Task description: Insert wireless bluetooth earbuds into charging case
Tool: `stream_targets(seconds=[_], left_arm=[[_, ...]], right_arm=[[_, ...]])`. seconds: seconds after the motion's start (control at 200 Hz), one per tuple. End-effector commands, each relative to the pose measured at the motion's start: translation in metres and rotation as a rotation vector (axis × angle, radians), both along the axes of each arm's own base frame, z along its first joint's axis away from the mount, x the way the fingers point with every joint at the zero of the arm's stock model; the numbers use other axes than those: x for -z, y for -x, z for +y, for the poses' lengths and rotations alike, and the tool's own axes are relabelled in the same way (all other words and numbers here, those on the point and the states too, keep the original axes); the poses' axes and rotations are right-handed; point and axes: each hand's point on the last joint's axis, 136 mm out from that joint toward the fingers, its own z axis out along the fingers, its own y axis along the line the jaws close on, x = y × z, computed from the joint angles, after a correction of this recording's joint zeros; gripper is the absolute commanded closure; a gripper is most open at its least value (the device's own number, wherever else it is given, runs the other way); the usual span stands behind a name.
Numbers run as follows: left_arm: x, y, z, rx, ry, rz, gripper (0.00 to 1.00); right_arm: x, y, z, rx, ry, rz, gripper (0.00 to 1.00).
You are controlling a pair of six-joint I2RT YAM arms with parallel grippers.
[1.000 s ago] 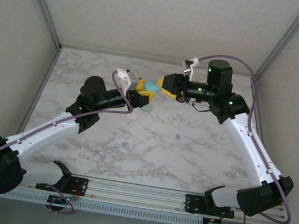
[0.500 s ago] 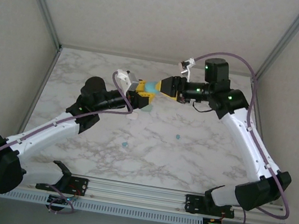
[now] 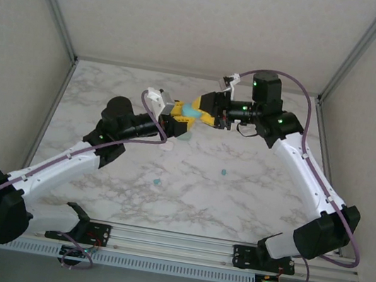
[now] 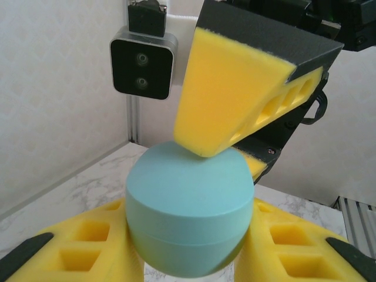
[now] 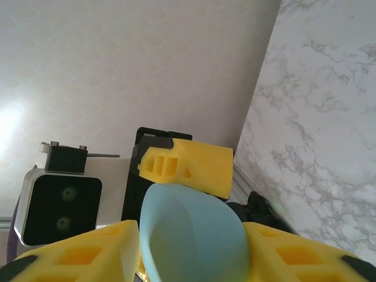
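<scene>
Contact was the change noted. The right pincer [image 3: 200, 109], which a second earlier stood just beside the case with its jaws wide, had advanced over it and narrowed. One of its yellow foam fingers [image 4: 229, 94] rested on the crown of the teal case [image 4: 188, 211]. From the right wrist the case sat between both fingers, touched on each side, though this pincer was judged still closing on the upper half. The left pincer [image 3: 180, 116] was unchanged, part-closed and clamping the lower half of the same case, clear above the tabletop [image 3: 256, 209]. The lid seam showed shut.

Judgement: the pair were set to prise the lid up, a step needed before anything can be inserted. A teal earbud [image 3: 224, 172] and a second earbud [image 3: 157, 180] lay loose on the tabletop, nearer the arm bases than either pincer and well apart from both.

No brand, label or legible writing was found on the case, the fingers or the camera housing [image 4: 144, 61] behind the right pincer.
</scene>
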Motion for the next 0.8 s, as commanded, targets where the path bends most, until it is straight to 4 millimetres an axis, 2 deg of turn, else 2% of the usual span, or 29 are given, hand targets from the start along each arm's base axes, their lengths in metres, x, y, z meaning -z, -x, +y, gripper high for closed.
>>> stream_targets(seconds=[0.0, 0.18, 0.285, 0.35, 0.445, 0.526, 0.796], left_arm=[[-0.0167, 0.0042, -0.0002, 0.009, 0.023, -0.046, 0.66], [-0.0164, 0.0023, 0.0013, -0.008, 0.02, -0.047, 0.66], [-0.0162, 0.0009, 0.0014, -0.014, 0.017, -0.046, 0.63], [-0.0168, 0.0002, 0.001, -0.015, 0.019, -0.045, 0.59], [-0.0199, -0.0001, 0.001, -0.015, 0.029, -0.046, 0.57], [-0.021, -0.0006, 0.0007, -0.016, 0.036, -0.045, 0.53], [-0.0205, -0.0005, 0.0005, -0.013, 0.042, -0.041, 0.54]], right_arm=[[0.0059, 0.0026, 0.0058, -0.037, -0.018, 0.045, 0.58], [0.006, 0.0033, 0.0078, -0.046, -0.044, 0.063, 0.62], [0.0051, 0.0035, 0.007, -0.04, -0.044, 0.055, 0.69], [0.0048, 0.0026, 0.0066, -0.031, -0.042, 0.046, 0.77], [0.006, -0.0004, 0.0064, -0.008, -0.05, 0.05, 0.8], [0.0041, -0.0028, 0.0069, 0.004, -0.079, 0.051, 0.81], [0.0027, -0.0052, 0.008, 0.015, -0.122, 0.058, 0.82]])
